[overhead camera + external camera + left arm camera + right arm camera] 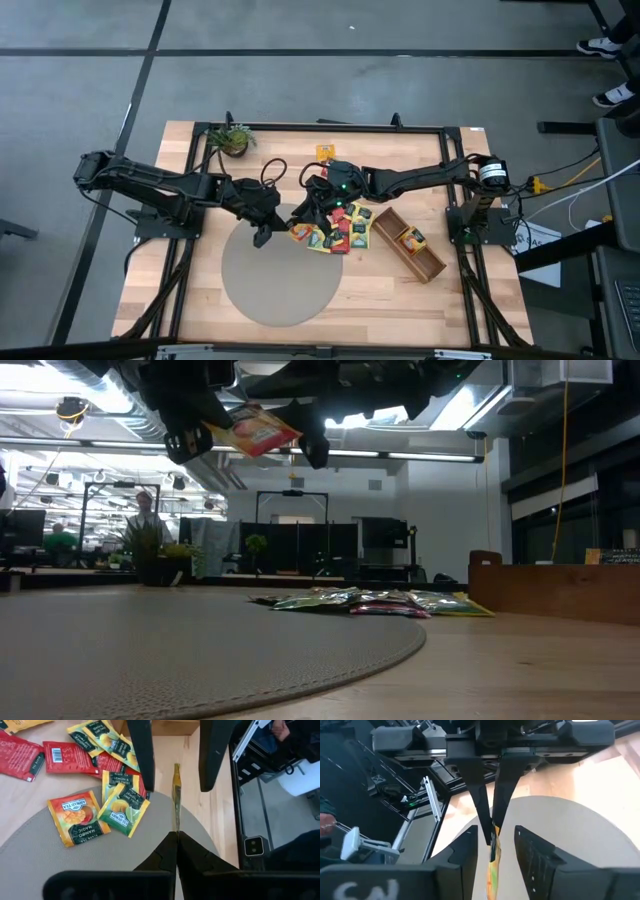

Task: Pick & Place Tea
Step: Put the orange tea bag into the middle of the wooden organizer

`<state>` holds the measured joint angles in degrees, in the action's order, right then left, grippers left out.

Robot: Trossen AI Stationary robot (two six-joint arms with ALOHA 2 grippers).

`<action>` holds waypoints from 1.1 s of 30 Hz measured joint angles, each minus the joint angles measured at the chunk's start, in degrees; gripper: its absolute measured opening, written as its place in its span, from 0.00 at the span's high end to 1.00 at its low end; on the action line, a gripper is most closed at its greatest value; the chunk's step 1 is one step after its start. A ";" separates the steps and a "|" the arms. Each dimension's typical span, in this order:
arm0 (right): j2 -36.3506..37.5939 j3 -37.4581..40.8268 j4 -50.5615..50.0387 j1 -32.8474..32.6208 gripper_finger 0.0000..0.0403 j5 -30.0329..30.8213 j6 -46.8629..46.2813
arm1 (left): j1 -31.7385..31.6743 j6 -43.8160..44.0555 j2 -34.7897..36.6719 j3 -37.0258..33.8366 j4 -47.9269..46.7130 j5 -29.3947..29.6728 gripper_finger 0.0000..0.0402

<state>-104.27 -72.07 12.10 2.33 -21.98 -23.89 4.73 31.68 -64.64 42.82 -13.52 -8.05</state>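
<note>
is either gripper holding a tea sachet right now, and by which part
Yes. The left gripper is shut on one edge of a yellow-orange sachet; the open right gripper straddles its other end.

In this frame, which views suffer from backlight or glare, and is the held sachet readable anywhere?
Low view: bright ceiling lights leave both arms as dark silhouettes, though the held sachet shows orange and red. Left wrist view: even light, labels on the loose sachets are legible, but the held one is edge-on. High view: evenly lit, sachets too small to read.
</note>
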 joint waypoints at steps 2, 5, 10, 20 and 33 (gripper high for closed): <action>0.00 0.00 0.00 0.00 0.72 -0.03 -1.07 | 0.00 0.04 0.00 0.01 0.00 0.00 1.00; 0.00 0.00 0.00 0.00 0.80 -0.11 -1.13 | 0.00 0.07 0.00 0.01 0.00 0.01 0.99; 0.00 -0.02 -0.17 0.02 0.97 -0.81 -1.12 | 0.00 0.29 0.00 0.01 0.00 0.00 1.00; 0.03 -0.09 -1.58 0.02 0.99 -0.28 -3.21 | 0.00 0.92 0.00 0.01 -0.23 0.92 0.93; 18.65 12.27 -12.30 -6.16 0.99 20.94 -16.06 | -0.02 -7.00 6.84 0.01 -4.46 1.43 0.75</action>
<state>-85.62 -59.81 -0.20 -3.84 -1.04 -39.95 4.71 24.68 -57.80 42.83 -17.97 -6.62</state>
